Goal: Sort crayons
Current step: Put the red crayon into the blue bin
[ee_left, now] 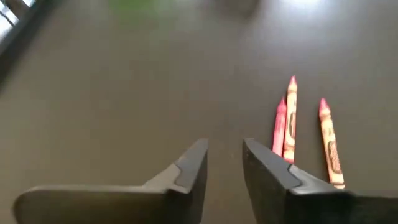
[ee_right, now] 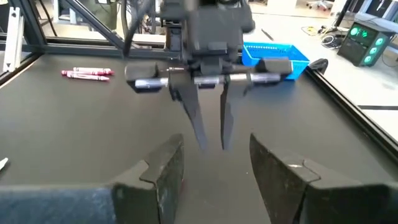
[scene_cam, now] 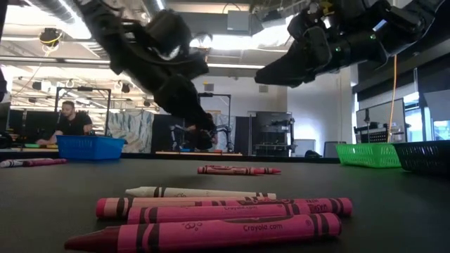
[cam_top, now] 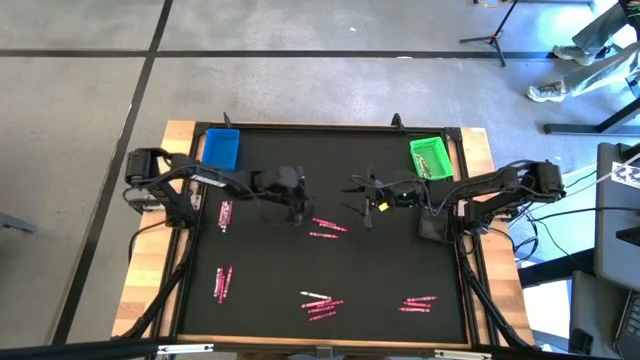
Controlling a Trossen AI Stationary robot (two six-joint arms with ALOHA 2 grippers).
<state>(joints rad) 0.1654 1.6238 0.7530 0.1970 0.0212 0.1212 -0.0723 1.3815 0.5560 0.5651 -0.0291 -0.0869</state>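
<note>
- The left gripper (cam_top: 296, 212) hangs over the middle of the black table (cam_top: 260, 300), fingers (ee_left: 193, 163) slightly parted with nothing between them.
- The right gripper (cam_top: 366, 208) faces it, spread open, apparently empty.
- The crayons (cam_top: 328, 229) lie scattered in small pink clusters, one just beside the left gripper.
- The blue tray (cam_top: 221, 147) and green tray (cam_top: 431, 158) stand at the far corners.

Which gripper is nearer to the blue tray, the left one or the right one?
The left. The left gripper hangs over the mat, toward the middle. The right gripper is beyond it, nearer the green tray.
</note>
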